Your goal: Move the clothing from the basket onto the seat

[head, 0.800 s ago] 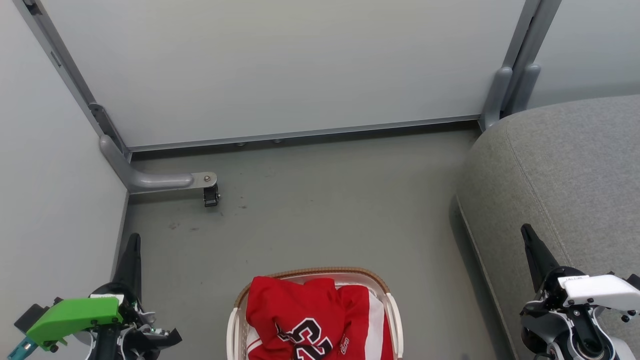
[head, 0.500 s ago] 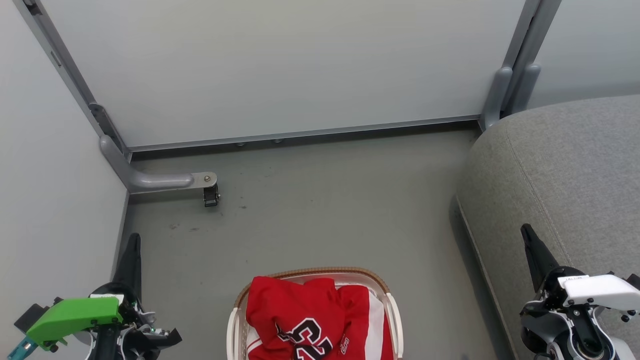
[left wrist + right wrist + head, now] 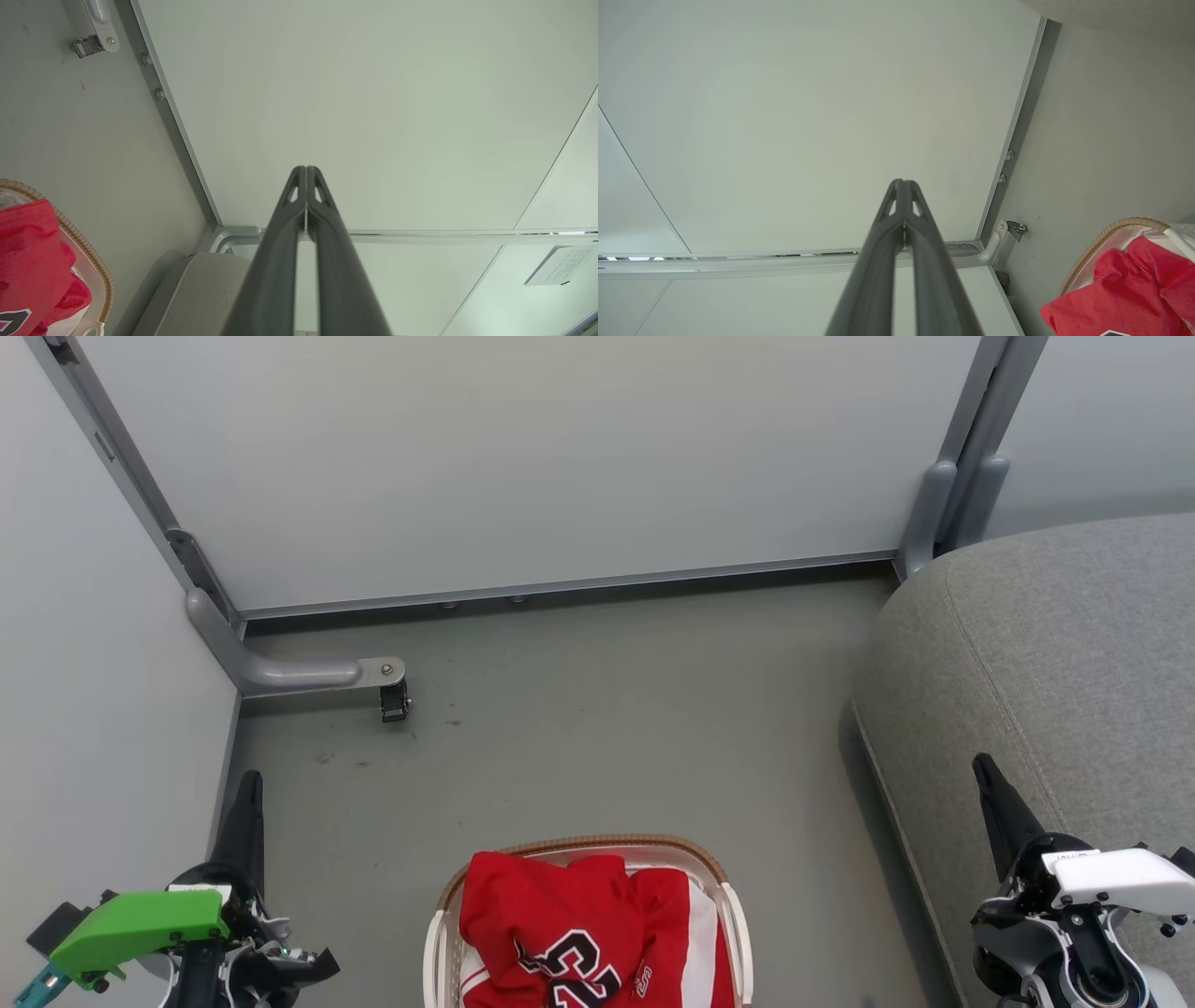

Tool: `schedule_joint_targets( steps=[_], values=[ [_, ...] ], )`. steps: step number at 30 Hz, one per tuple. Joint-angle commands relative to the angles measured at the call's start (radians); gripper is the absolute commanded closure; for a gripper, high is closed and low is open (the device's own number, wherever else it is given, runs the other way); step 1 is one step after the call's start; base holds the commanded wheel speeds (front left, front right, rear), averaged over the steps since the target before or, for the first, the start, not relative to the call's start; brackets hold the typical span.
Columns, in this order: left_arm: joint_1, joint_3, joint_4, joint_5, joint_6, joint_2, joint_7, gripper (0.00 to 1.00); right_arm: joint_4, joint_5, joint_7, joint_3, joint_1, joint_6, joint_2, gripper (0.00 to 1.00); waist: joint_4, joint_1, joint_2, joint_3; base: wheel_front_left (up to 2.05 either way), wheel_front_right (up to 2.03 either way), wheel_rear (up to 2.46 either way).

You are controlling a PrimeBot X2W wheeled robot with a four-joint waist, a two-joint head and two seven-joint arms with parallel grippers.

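Note:
The red clothing (image 3: 579, 933), with a black-and-white number print and a white stripe, lies heaped in the white basket (image 3: 733, 915) with the brown rim, at the bottom middle of the head view. The grey seat (image 3: 1055, 653) fills the right side. My left gripper (image 3: 248, 784) is shut at the lower left, left of the basket and apart from it. Over the seat's front edge at the lower right, my right gripper (image 3: 980, 767) is shut too. In the wrist views the left gripper (image 3: 306, 170) and right gripper (image 3: 902, 183) have tips pressed together and empty. Clothing (image 3: 28, 261) and clothing (image 3: 1129, 289) show at the edges.
Grey partition panels (image 3: 523, 457) wall in the floor at the back and left. A partition foot with a castor (image 3: 394, 700) juts onto the floor at the left. Open grey floor (image 3: 607, 728) lies between the basket and the back panel.

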Motion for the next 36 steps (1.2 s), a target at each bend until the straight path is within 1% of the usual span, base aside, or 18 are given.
schedule_joint_targets(
  steps=[1,31,32,36],
  values=[
    [-0.014,0.004,0.002,0.008,-0.004,0.000,0.000,1.00,0.002,-0.005,0.005,-0.003,-0.009,0.001,-0.002,1.00,0.000,0.0000,0.0000,0.000,0.00,0.00,0.00],
    [-0.014,0.005,0.002,0.009,-0.004,-0.001,0.001,1.00,0.002,-0.007,0.006,-0.005,-0.009,0.001,0.000,1.00,0.000,0.0000,0.0000,0.000,0.00,0.00,0.00],
    [0.001,0.001,0.002,0.001,0.000,-0.001,0.001,0.00,0.002,-0.001,0.002,-0.002,0.001,0.000,0.002,0.00,0.000,0.0000,0.0000,0.000,0.00,0.00,0.00],
    [0.015,-0.003,0.025,0.000,0.001,-0.006,-0.005,0.00,0.018,-0.005,-0.003,0.002,0.017,0.000,0.010,0.00,0.000,0.0000,0.0000,0.000,0.00,0.00,0.00]
  ],
)
